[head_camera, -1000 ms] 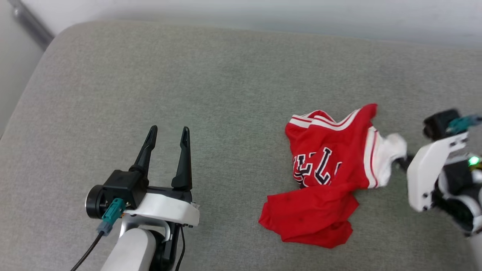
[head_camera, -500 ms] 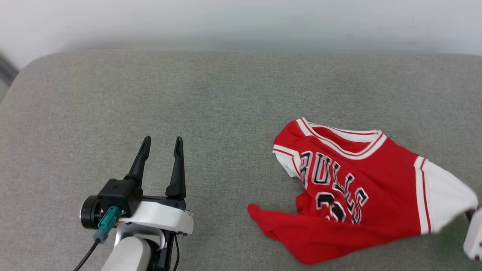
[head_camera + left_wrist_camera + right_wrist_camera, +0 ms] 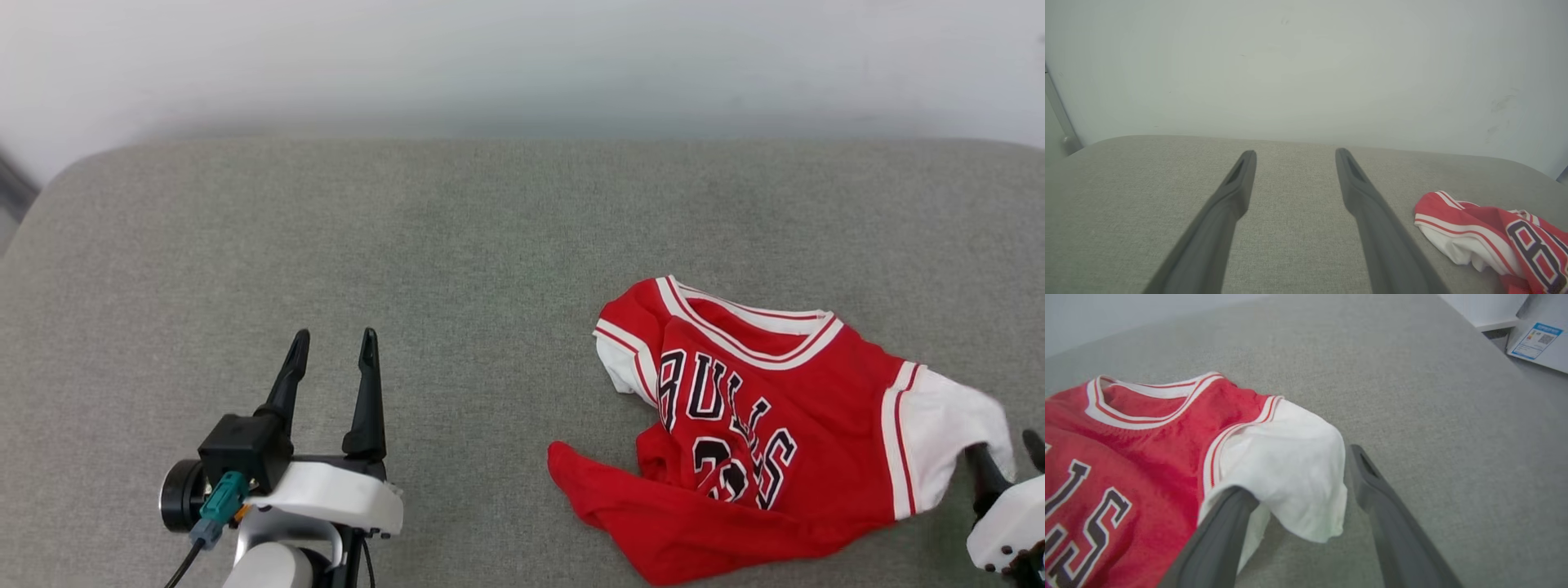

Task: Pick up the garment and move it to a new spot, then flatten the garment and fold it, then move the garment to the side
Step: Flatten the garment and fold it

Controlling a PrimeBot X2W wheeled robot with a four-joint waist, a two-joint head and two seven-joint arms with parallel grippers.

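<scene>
Right gripper [image 3: 1002, 447]: jaws spread, not clamped. One finger [image 3: 1224, 522] tucked under the edge of the white sleeve [image 3: 1290, 465], the other bare in the air above the cushion just right of that sleeve.

Left gripper [image 3: 335, 336]: jaws spread, holding nothing, fingers pointing toward the far wall, over bare cushion at the near left, well apart from the shirt.

Shirt [image 3: 759, 425]: red jersey with white sleeves, lying front up on the near right part of the cushion. Striped collar [image 3: 747, 327] toward the far side. Black "BULLS" lettering [image 3: 718, 400] legible, running slantwise (number beneath it partly lost in a fold). Right sleeve stretched out toward the right gripper; left sleeve [image 3: 624, 367] crumpled short against the chest. Lower hem [image 3: 620, 498] bunched and dragged toward the near left, not flat.

Cushion [image 3: 457, 245]: grey woven fabric, rounded corners, broad and flat.

Wall [image 3: 522, 57]: pale, plain, directly behind the far edge.

Printed sheet [image 3: 1535, 341]: white with blue marking, beyond the cushion's right corner.
</scene>
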